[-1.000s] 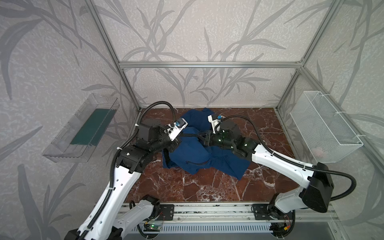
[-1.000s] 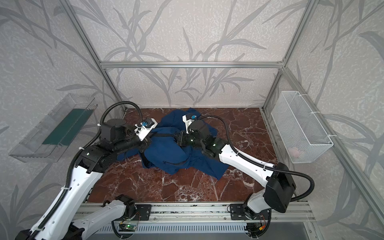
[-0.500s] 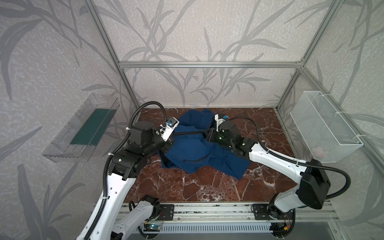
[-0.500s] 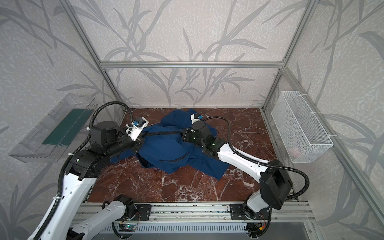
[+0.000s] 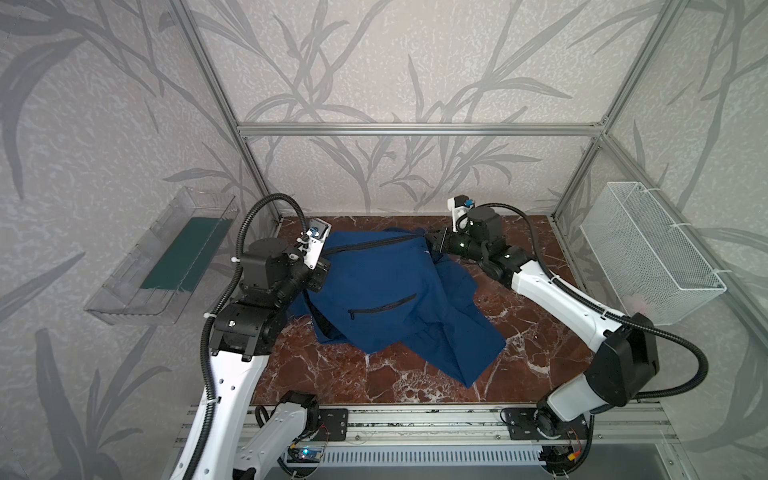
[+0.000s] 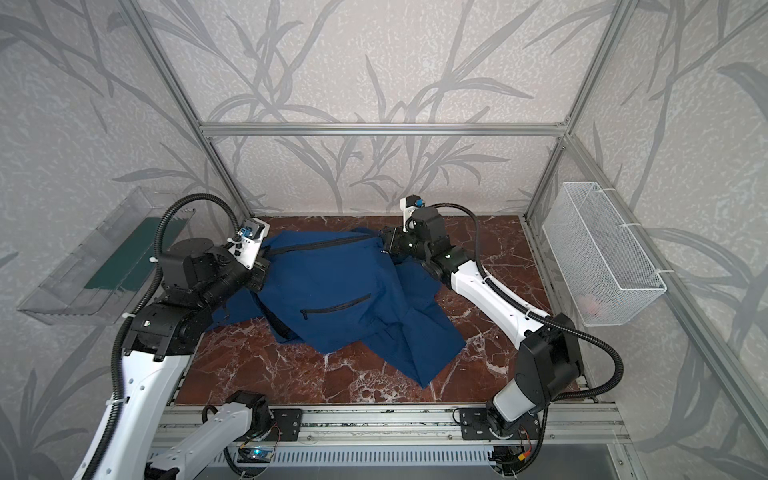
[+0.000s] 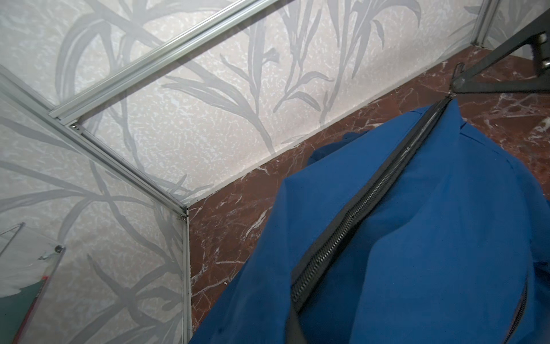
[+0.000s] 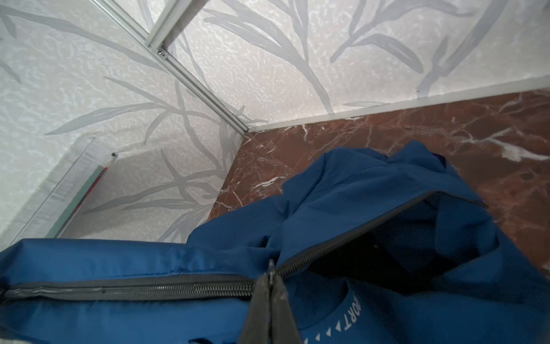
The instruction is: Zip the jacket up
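Mostly zipped, the navy jacket lies rumpled, its black zipper taut.

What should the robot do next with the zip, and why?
Probably the right tool, pinching the slider, should pull it along the zip: that is closed behind it, but the jacket gapes open ahead.

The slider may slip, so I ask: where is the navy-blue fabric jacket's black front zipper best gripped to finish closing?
Probably at its small slider pull, from the open collar side, as the right gripper does: closed teeth trail straight behind it.
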Controlling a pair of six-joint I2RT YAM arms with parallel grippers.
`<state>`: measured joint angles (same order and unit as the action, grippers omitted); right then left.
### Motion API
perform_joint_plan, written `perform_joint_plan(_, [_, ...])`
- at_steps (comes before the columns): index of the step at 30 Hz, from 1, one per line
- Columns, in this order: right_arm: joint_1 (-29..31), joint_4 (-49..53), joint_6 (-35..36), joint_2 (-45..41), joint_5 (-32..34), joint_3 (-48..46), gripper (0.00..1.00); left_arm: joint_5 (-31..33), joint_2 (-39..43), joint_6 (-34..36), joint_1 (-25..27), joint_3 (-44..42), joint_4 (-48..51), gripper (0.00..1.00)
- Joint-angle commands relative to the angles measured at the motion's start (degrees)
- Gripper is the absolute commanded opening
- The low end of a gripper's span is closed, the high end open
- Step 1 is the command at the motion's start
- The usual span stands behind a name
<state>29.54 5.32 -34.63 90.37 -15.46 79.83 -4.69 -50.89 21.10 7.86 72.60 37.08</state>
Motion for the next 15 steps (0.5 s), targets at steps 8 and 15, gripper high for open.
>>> perform_joint_plan(8, [-8.3,6.0,-0.6,3.2,0.7,3.9,0.00,10.3,3.4,-3.0,-7.9,1.1,-3.7,0.00])
perform_joint_plan(15, [6.7,-1.5,-4.5,10.4,-2.5,7.3,0.00,6.7,4.4,-6.8,-7.9,-1.1,-5.8,0.00])
